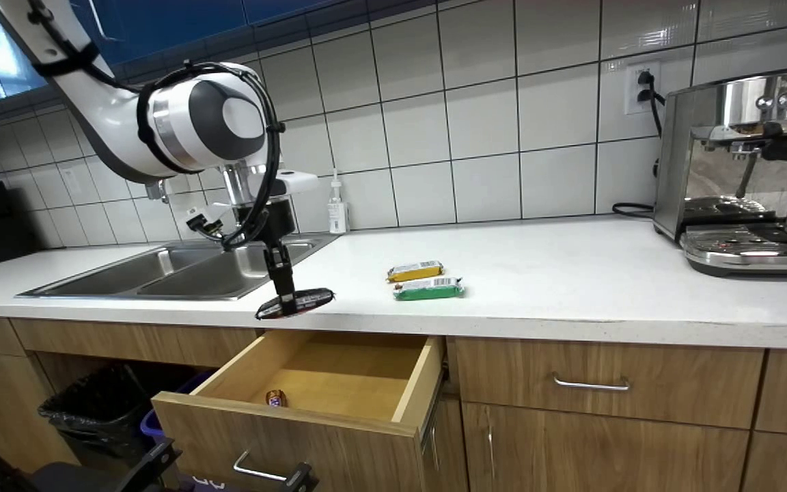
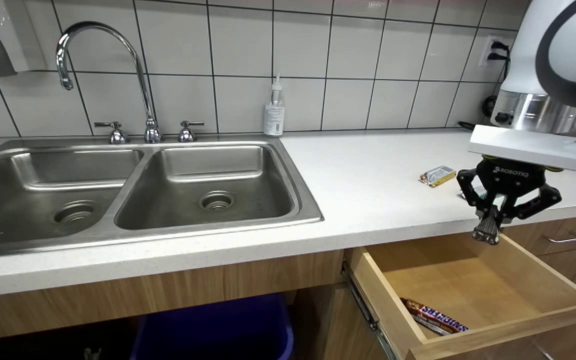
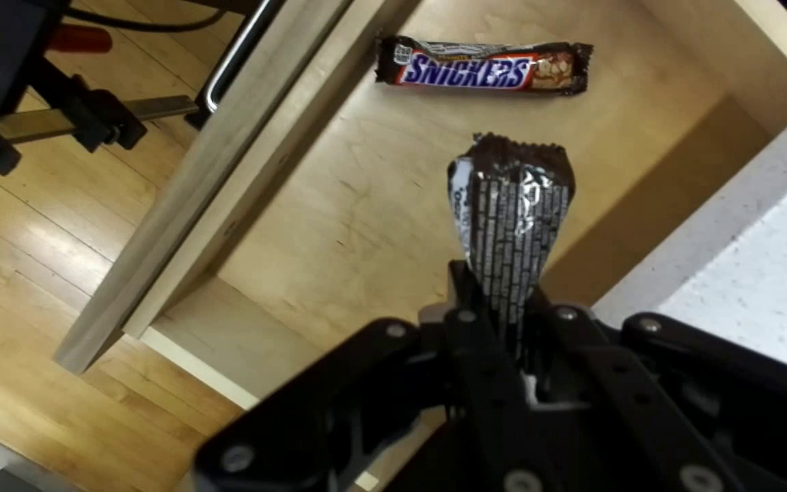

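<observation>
Drawer, open: loading looks part done.
From here, left to right: Snickers, inside; dark bar, overhead, clamped in gripper, not yet in; yellow bar, green bar, on counter, presumably left to load.

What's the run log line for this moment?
gripper: shut on dark-wrapped bar | position: above open drawer | inside: Snickers bar | counter: yellow bar, green bar

The worktop bears a yellow bar, a green bar and a coffee machine; the drawer holds a Snickers.
</observation>
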Robot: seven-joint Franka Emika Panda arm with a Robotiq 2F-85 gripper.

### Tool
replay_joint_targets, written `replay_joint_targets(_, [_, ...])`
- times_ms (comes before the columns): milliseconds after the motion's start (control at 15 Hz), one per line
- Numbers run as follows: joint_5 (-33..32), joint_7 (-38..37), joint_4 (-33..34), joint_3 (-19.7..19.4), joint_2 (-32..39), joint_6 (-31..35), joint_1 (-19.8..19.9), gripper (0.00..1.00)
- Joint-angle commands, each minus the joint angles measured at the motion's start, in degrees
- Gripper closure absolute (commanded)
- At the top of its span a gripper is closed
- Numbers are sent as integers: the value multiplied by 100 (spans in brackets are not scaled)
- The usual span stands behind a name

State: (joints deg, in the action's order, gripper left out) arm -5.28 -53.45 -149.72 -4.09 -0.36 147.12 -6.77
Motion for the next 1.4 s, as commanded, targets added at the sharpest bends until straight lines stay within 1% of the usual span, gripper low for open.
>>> replay_joint_targets(0, [-307, -164, -444, 203, -281, 190, 253, 96])
replay_joint_targets(200, [-483, -257, -540, 229, -160, 299, 321, 96])
replay_joint_targets(533, [-647, -348, -405, 204, 236, 339, 359, 96])
replay_joint_targets(800, [-713, -450, -229, 143, 603, 397, 292, 96])
replay_joint_targets(1333, [-621, -483, 332, 20, 1324, 357, 85, 96])
